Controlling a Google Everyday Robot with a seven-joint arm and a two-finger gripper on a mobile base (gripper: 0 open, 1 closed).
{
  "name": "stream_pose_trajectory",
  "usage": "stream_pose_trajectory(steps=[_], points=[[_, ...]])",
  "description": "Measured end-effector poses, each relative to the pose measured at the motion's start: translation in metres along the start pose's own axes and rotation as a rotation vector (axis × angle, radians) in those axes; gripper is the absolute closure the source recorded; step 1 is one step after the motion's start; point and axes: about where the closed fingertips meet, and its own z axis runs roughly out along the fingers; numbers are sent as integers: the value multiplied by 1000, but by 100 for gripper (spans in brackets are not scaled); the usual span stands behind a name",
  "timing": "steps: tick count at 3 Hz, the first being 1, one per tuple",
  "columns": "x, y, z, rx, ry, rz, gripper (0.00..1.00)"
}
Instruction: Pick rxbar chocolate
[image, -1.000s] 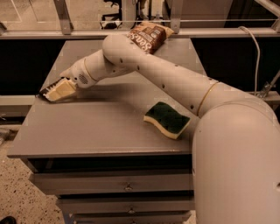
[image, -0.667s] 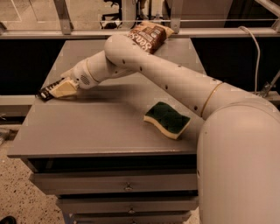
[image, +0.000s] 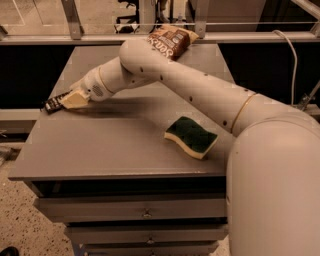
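The rxbar chocolate (image: 51, 105) is a slim black bar with white lettering at the left edge of the grey table (image: 115, 145). My gripper (image: 69, 101), with tan fingers, reaches across the table to that edge and is shut on the bar's right end. The bar's left end sticks out past the fingertips, level with the table top. I cannot tell whether the bar rests on the table or is just off it.
A green-and-yellow sponge (image: 191, 136) lies at the table's right front. A brown chip bag (image: 170, 40) lies at the back, behind my arm. A metal rail runs behind the table. Drawers (image: 145, 212) are below the front edge.
The gripper's fingers have narrowed around the bar. The bar's free end has stayed about where it was. The sponge and bag have not moved.
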Motion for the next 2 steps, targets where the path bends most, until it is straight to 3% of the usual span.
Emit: stream_pose_trajectory(steps=[1,2], points=[[-26,-20,-67,116,17,-68,100],[-43,-30,-115,199,14,-106,100]])
